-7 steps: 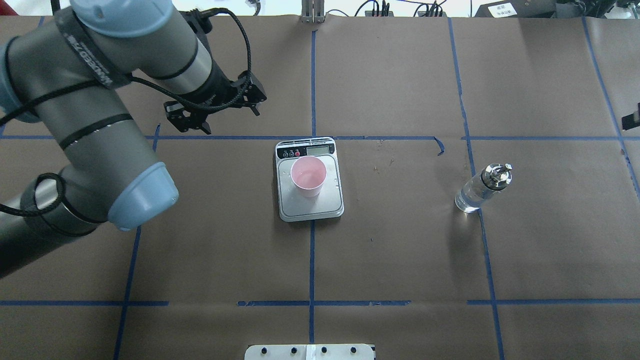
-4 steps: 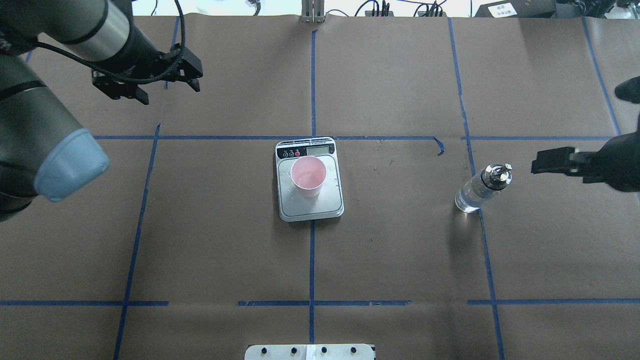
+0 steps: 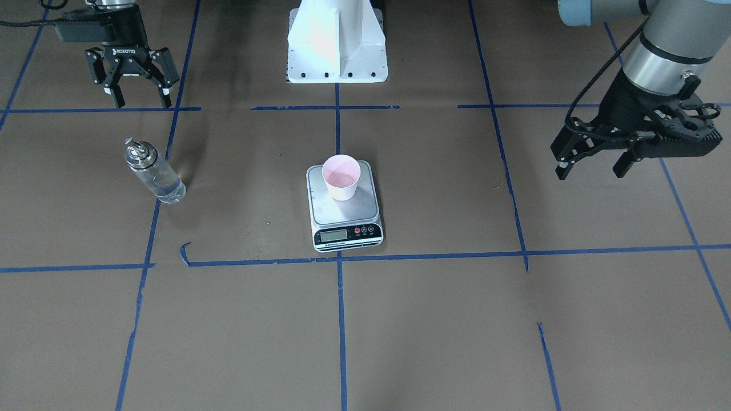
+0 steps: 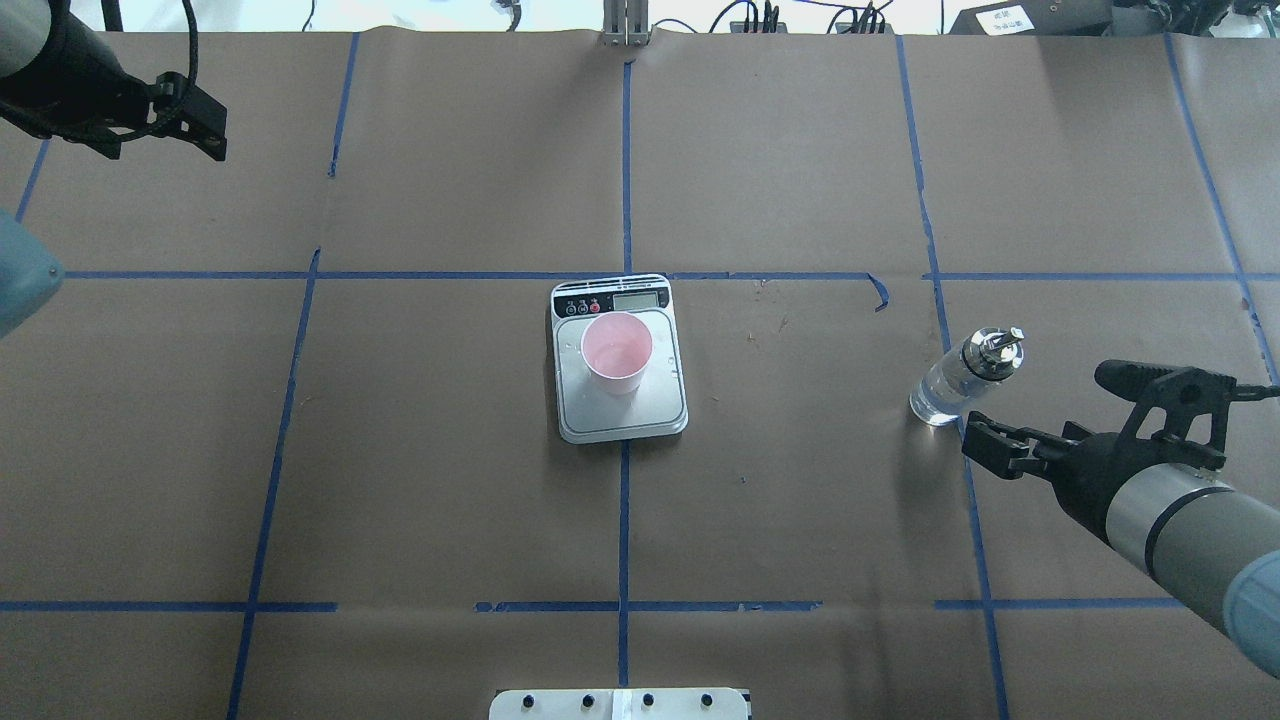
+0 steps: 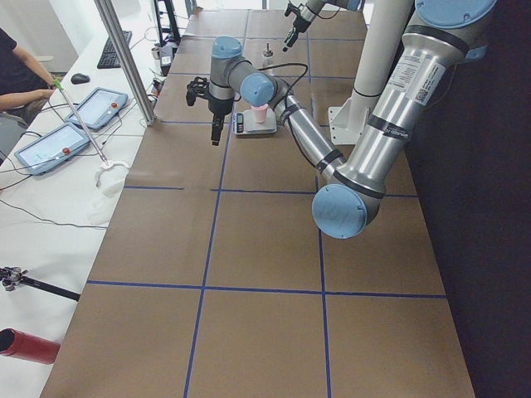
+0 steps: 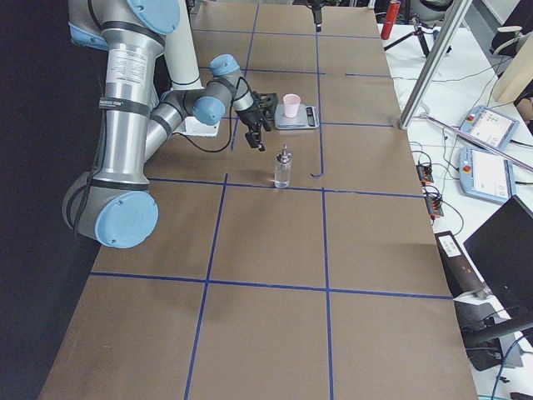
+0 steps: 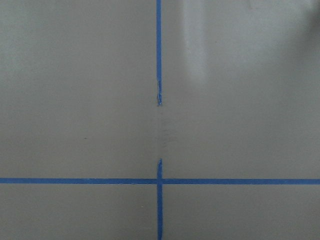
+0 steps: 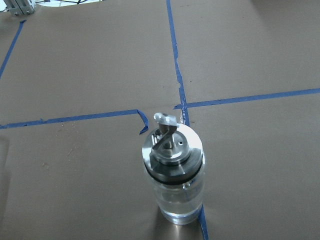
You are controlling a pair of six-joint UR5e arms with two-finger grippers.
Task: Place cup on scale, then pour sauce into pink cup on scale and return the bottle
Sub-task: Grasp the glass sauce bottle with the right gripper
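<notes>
Right end effector (image 4: 1035, 402) has swung in near the upright bottle (image 4: 950, 388), spread wide, empty; left end effector (image 3: 591, 171), also spread, withdrew. Cup (image 4: 617, 350) sits on scale (image 4: 620, 418). Grip the bottle's middle squarely.

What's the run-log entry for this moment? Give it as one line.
cup on scale | bottle upright, ungripped | right gripper open near bottle, not touching | left gripper open, empty, far from scale

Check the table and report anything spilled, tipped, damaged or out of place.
Nothing serious. The cup stands upright on the scale, the bottle is upright too, and no puddle shows. Only the blue tape looks off: one end, between scale and bottle, curls away from its line.
</notes>
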